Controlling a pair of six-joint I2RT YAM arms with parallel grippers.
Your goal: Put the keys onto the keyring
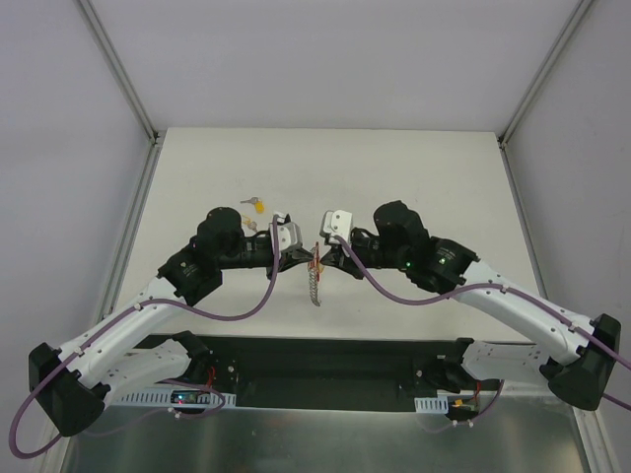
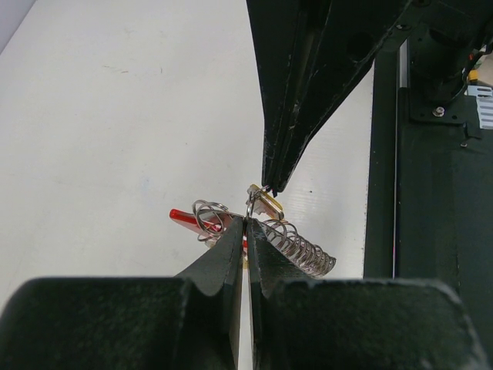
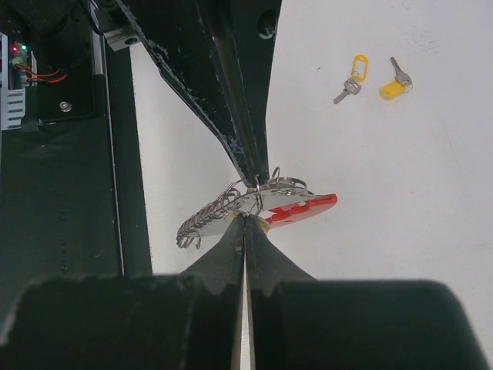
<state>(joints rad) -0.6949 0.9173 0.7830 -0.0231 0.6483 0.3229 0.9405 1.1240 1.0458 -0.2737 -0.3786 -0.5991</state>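
My left tool (image 2: 245, 230) has its jaws together, clamped on the keyring (image 1: 314, 278) among its thin wire rings (image 2: 209, 216). My right tool (image 3: 245, 223) meets it tip to tip from the opposite side, jaws likewise together. It appears to pinch a wire ring at the same spot, though the contact is too small to confirm.

I judge the purpose of this opposed hold to be that one tool fixes the ring while the other opens the wire for a key. The keyring sits between the two tips, over the middle of the desk (image 2: 115, 116). Its far end hangs clear of the surface.

The red clip (image 3: 304, 208) is smooth, flat plastic with a tapered end. The strap (image 2: 302, 248) is a bright metal coil that trails away from the grip. The rings are fine, hard wire, hence the narrow fingertip pinch.

One loose key (image 3: 350, 77) carries a yellow loop tag. A second key (image 3: 395, 83) beside it has a solid yellow tag. Both lie on the matte white desk, well apart from the keyring.
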